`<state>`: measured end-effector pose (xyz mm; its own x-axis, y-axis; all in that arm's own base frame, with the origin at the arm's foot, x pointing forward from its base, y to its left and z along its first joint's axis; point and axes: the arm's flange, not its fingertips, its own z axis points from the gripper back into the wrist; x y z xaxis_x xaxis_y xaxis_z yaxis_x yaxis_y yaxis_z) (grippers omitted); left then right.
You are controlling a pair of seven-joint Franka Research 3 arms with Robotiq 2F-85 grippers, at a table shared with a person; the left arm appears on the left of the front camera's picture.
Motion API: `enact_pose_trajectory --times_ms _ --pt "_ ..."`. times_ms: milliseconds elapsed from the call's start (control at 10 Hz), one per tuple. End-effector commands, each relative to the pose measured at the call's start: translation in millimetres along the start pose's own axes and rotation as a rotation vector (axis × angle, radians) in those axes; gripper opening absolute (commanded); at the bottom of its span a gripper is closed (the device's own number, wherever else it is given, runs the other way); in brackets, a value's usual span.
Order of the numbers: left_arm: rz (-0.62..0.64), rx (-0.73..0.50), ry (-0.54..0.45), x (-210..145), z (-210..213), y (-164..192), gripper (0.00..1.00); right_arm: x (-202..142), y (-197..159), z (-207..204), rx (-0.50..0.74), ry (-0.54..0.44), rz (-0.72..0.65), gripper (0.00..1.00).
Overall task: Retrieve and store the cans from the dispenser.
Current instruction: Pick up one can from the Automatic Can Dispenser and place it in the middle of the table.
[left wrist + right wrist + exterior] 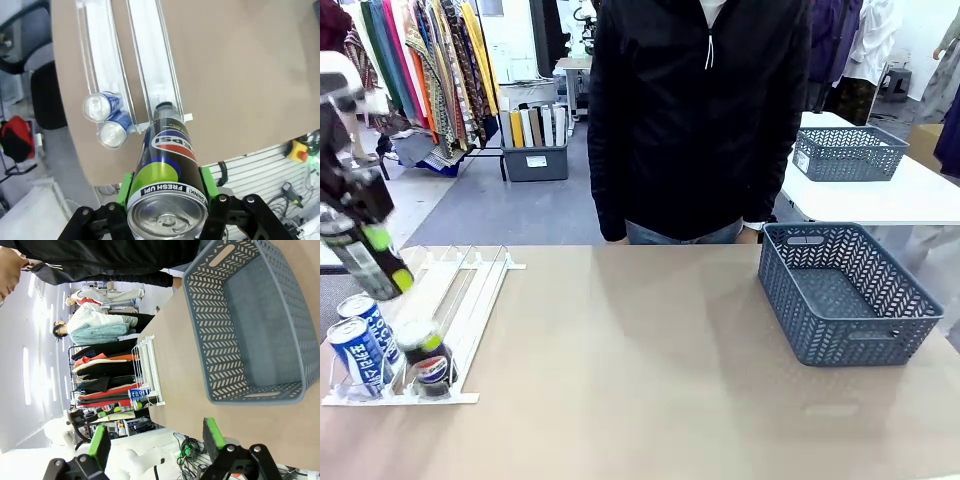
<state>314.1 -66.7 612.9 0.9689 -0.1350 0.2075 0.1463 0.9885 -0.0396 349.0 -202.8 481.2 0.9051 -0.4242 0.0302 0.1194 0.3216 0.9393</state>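
Held can: the left gripper [166,189] is pinching a black Pepsi can [167,150] across its body, above the dispenser's [150,60] front end.
Handling: smooth, thin-walled, likely full and weighty; a mid-body squeeze is looking safest.
Right gripper [157,437]: hanging spread, well apart from the dispenser.

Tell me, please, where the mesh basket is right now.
In the front view the mesh basket sits on the right side of the table, toward the far edge, across from the dispenser at the left.

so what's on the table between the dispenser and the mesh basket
Nothing: the front view shows bare table from the dispenser to the basket.
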Motion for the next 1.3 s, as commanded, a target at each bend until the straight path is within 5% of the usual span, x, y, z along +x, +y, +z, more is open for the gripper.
enact_pose_trajectory --times_ms 0,700,1000,1200 --pt "0.012 -0.020 -0.034 8.1 8.6 17.0 0.00 0.0 1.3 2.0 0.001 0.007 0.010 1.00" --pt "0.006 -0.010 -0.011 5.6 9.3 5.0 0.00 0.0 1.3 2.0 0.001 0.007 0.010 1.00" --pt "-0.202 -0.048 -0.084 74.4 15.8 -131.2 0.00 0.0 1.3 2.0 0.001 0.007 0.010 1.00" --pt "-0.321 -0.120 -0.056 116.6 -29.8 -223.4 0.00 0.0 1.3 2.0 0.001 0.007 0.010 1.00"
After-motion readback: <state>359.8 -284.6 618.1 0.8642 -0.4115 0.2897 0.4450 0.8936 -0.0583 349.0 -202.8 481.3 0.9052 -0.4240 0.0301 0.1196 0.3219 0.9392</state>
